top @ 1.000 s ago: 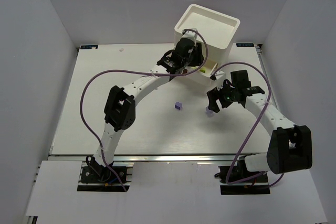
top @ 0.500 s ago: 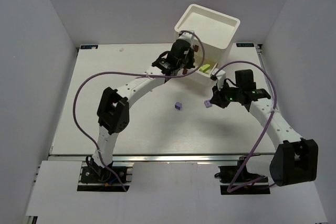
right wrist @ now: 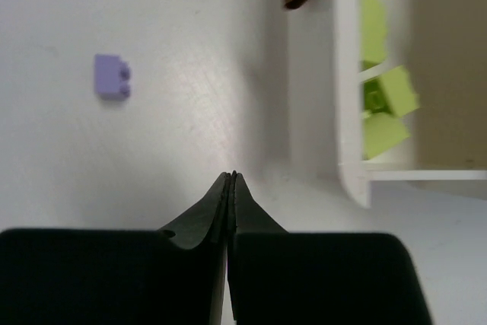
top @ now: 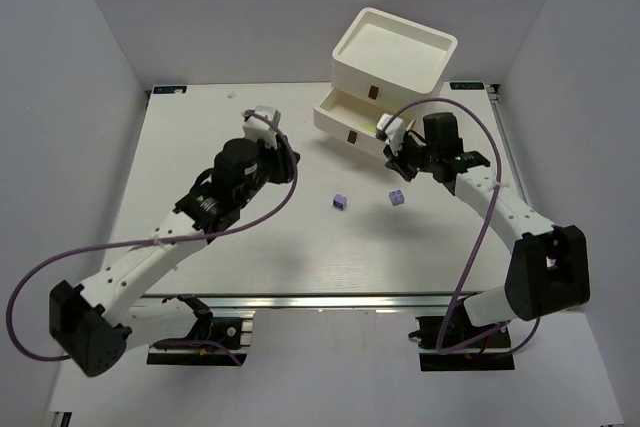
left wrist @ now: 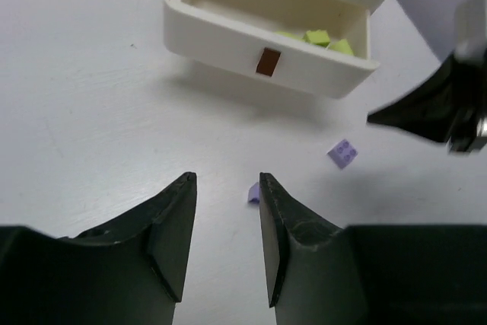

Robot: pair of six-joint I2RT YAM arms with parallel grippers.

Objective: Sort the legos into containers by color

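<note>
1. black right gripper (right wrist: 230, 177), pinched together and empty, sits beside the open drawer (right wrist: 348, 74) of lime legos (right wrist: 392, 90).
2. left gripper (left wrist: 227, 182), parted and empty, points at a purple lego (left wrist: 253, 193), while drawing back from the drawer.
3. another purple lego (left wrist: 343, 153) lies nearby.

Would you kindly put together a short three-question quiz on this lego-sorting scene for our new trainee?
1. True or false: the right gripper stands open.
2. What colour are the bricks lying in the open drawer? A purple, B lime, C red.
3. Fill in: ___ purple bricks lie loose on the table.

Key: 1 false, its fingers are pressed together on nothing. 2 B. 3 two.
</note>
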